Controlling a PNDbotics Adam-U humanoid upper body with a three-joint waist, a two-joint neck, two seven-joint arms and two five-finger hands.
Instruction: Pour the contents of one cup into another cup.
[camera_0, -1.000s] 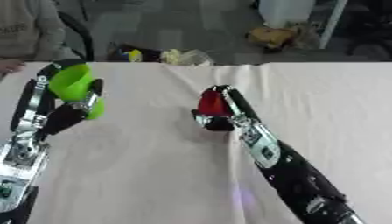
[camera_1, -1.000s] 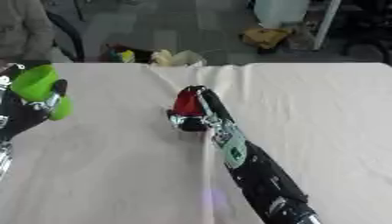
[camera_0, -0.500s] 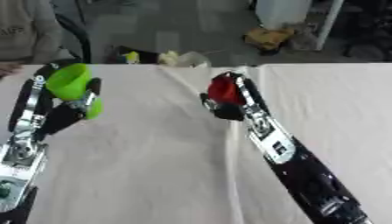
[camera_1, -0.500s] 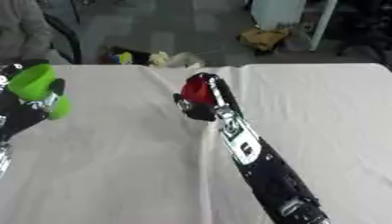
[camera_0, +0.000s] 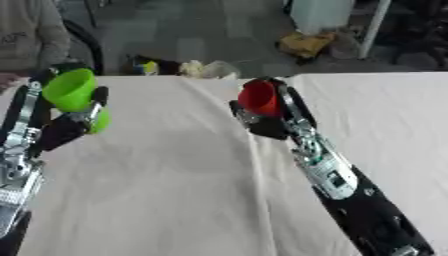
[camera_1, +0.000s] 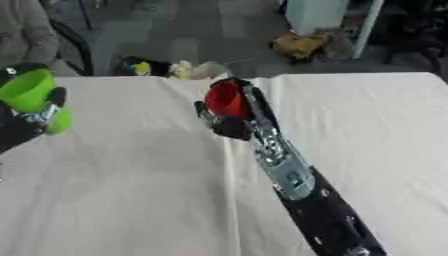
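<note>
Evidently both cups are off the surface (camera_0: 175, 190), each carried in its own robot hand, which fits a pour from one cup to the other made in mid-air rather than with a cup set down. The left robot hand (camera_0: 72, 124) has its fingers curled round the green cup (camera_0: 70, 90) at the left edge of the white-draped surface; the cup is tipped, its mouth facing up and to the left. A second green shape (camera_0: 100, 121) shows just below it by the fingers; whether that is part of the cup or another piece cannot be told.

The right robot hand (camera_0: 262, 117) is closed on the red cup (camera_0: 258, 96), held near the far middle of the surface with its opening turned to the left, toward the green cup. That tilt looks like the stance of a pouring cup, though nothing can be seen leaving it and its contents are hidden.

The two cups are well apart, with bare cloth between them. As a judgement, the pour has not yet begun: the mouths must first be brought together, red rim above green mouth. The risk is tipping further before they are lined up, so that whatever is inside lands on the cloth.
</note>
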